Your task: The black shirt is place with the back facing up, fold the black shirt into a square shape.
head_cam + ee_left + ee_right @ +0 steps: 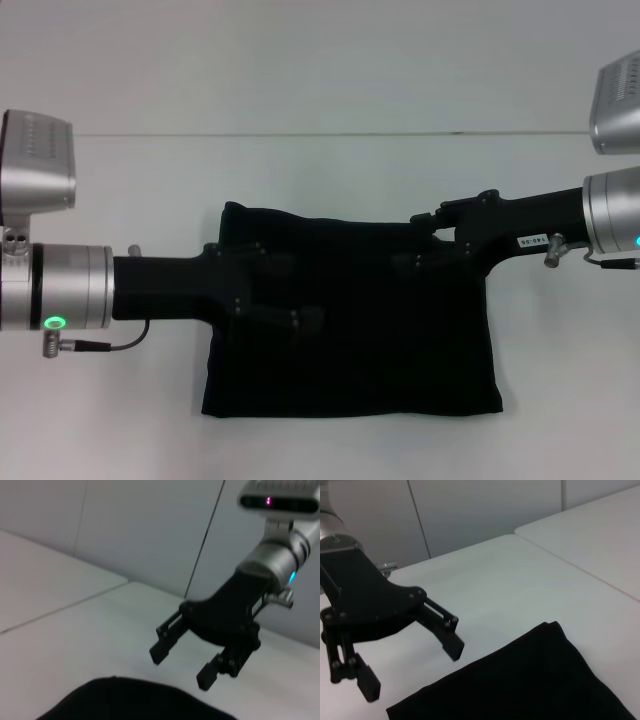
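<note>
The black shirt [350, 370] lies on the white table [100, 420] as a folded, roughly rectangular pad, plain black side up. My left gripper [305, 290] reaches in from the left over the shirt's left half; the right wrist view shows it open [410, 665], hovering above the table beside a shirt corner [530, 680]. My right gripper [405, 248] comes in from the right over the shirt's upper right edge. It appears open in the left wrist view [182, 665], above the shirt's edge [125, 700]. Neither gripper holds any fabric.
A seam [300, 133] runs across the table behind the shirt. A second table surface [600, 535] joins beyond it. Bare white tabletop surrounds the shirt on all sides.
</note>
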